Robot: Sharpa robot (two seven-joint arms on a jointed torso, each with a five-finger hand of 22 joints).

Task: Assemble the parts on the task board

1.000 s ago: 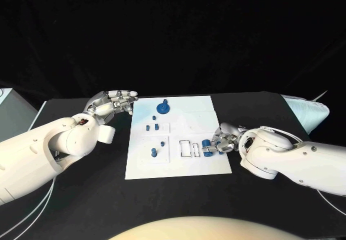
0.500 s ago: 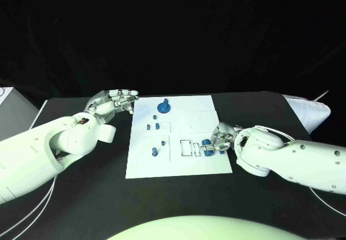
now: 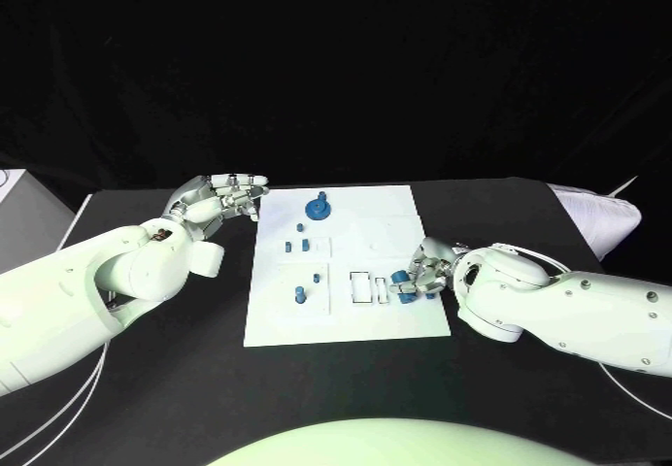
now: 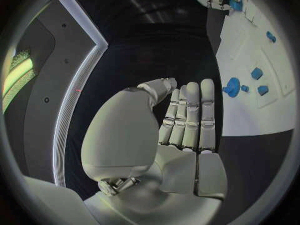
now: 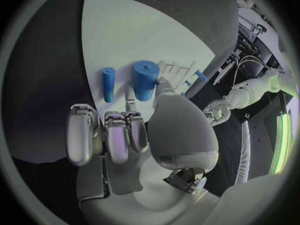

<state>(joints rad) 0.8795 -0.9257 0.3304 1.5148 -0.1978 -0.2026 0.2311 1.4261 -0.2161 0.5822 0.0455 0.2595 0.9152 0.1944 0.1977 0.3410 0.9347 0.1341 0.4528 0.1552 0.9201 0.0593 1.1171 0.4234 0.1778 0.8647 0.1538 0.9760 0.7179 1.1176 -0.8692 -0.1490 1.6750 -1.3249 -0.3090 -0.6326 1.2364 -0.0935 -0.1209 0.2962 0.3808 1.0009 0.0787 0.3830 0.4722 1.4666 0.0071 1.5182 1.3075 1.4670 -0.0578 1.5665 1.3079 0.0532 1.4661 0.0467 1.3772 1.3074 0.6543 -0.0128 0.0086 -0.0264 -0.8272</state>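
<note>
Head view: right hand (image 3: 424, 269) covered part of the blue parts (image 3: 403, 284) at task board (image 3: 351, 320) edge; contact w/ them unclear. Small parts by board centre too small to ID.

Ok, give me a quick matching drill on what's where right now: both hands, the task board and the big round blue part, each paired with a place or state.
Things:
1. left hand
2. right hand
3. task board
4. round blue part

Places or states:
A. stands at the board's far end
B. at the board's right edge, fingers on a blue cylinder
C. off the board's far left corner, holding nothing
D. lies flat mid-table between the two arms

Pairs: 1-C, 2-B, 3-D, 4-A
</note>
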